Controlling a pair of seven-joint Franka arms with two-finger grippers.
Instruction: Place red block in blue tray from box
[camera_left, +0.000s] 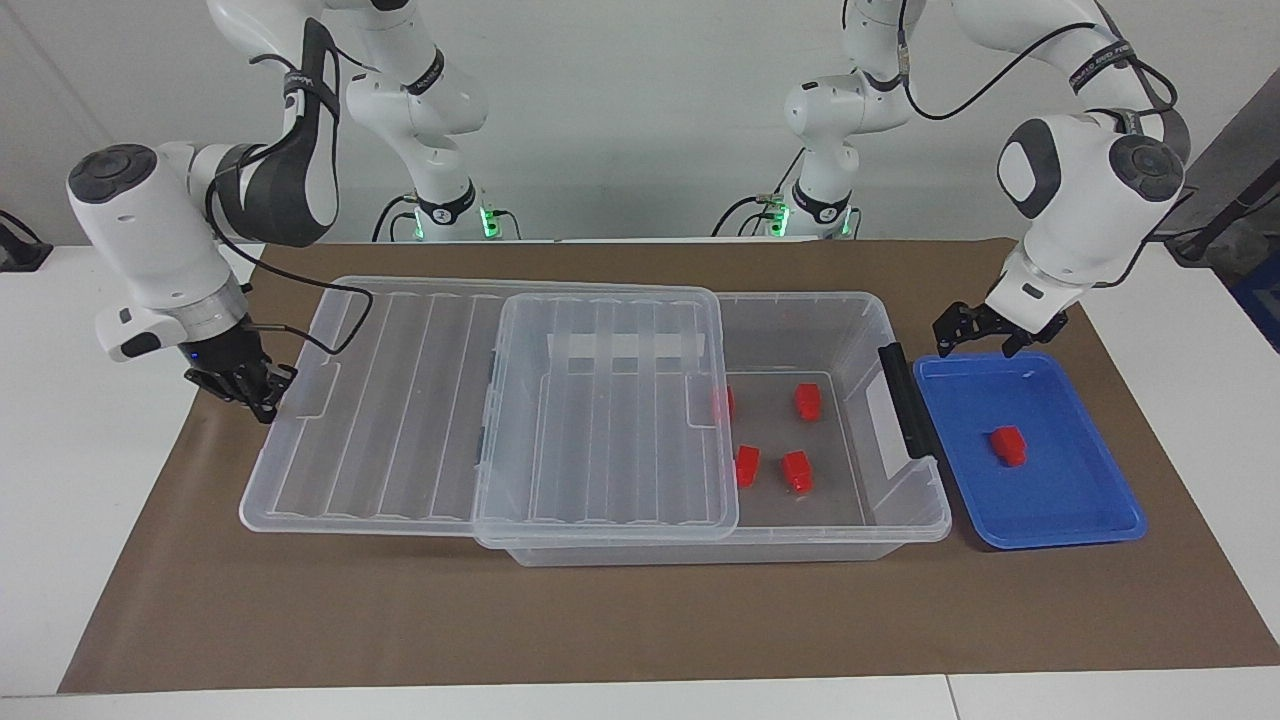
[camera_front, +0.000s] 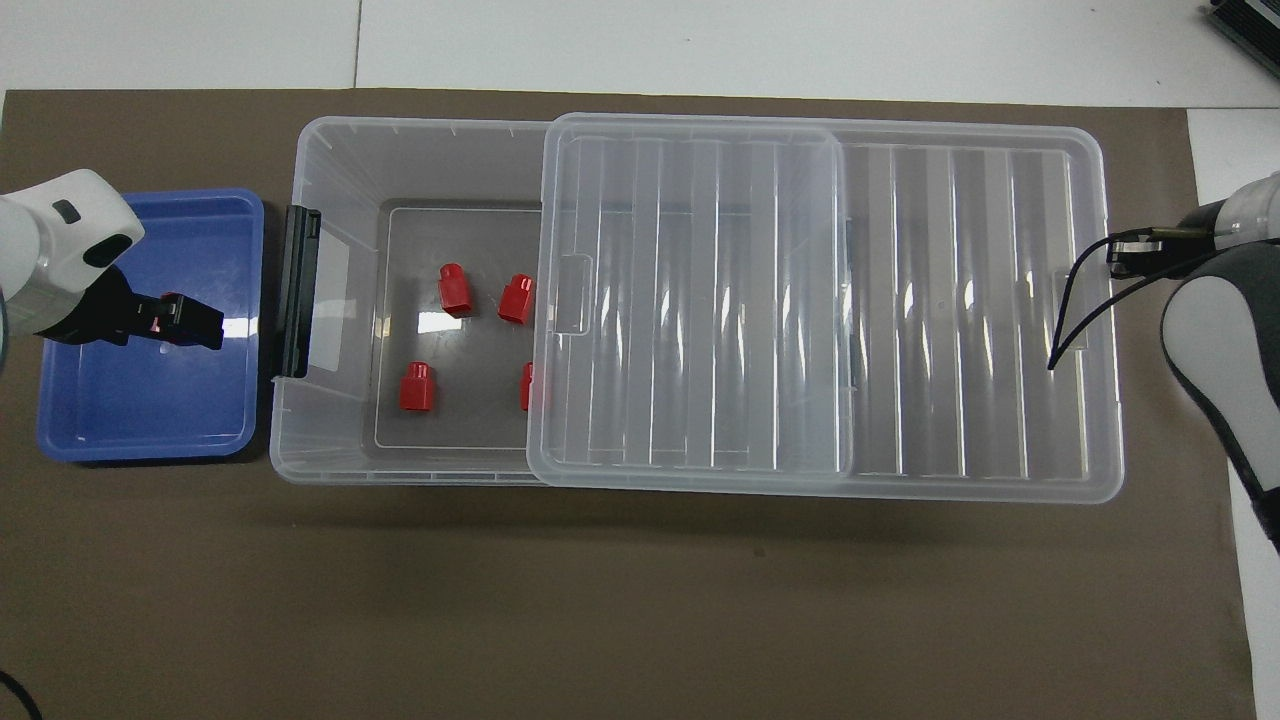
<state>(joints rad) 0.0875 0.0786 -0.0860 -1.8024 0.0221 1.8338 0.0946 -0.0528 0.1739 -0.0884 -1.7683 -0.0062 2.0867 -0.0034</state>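
Observation:
One red block (camera_left: 1008, 446) lies in the blue tray (camera_left: 1090, 510), which stands at the left arm's end of the table. My left gripper (camera_left: 985, 340) is open and empty, up in the air over the tray. In the overhead view the left gripper (camera_front: 195, 325) covers most of that block in the tray (camera_front: 140, 420). Several more red blocks (camera_left: 808, 400) (camera_front: 454, 290) lie in the uncovered end of the clear box (camera_left: 700, 550) (camera_front: 330, 150). My right gripper (camera_left: 245, 390) (camera_front: 1125, 255) is at the end edge of the lid (camera_left: 380, 400).
The ribbed clear lid (camera_front: 950, 300) is slid toward the right arm's end and rests half on the box. The box's black handle (camera_left: 905, 400) faces the tray. A brown mat (camera_left: 600, 630) covers the table.

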